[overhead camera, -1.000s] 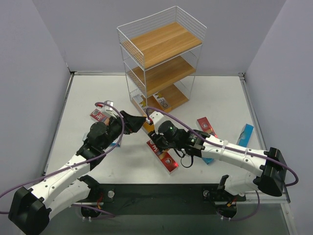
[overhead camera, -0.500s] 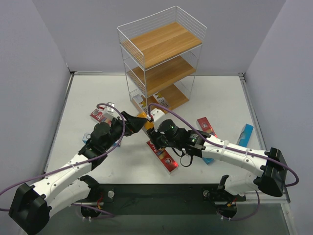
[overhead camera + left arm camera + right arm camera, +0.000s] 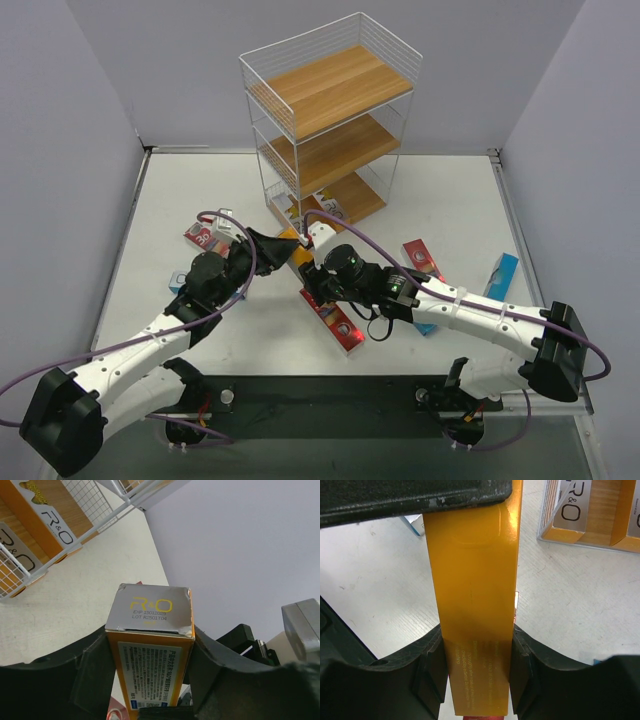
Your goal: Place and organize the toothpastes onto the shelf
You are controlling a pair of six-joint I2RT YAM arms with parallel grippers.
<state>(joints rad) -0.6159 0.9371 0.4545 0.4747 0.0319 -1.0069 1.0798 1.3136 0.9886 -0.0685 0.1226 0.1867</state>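
Note:
One orange toothpaste carton hangs above the table in front of the shelf, gripped at one end. My left gripper is closing on the end with the silver "R&O" flap, its fingers at both orange sides. My right gripper is shut on the other end of the orange carton. The left gripper's finger shows as a black bar across the top of the right wrist view. Two orange-and-white cartons lie on the shelf's bottom board.
A red carton lies on the table under the right arm. Another red one sits to the left and a third to the right. A blue carton lies near the right wall. The shelf's wire front is close ahead.
My left gripper is closing on the orange carton's free end; a second ago its jaws stood wide. The right gripper has kept its hold and both arms barely shifted.

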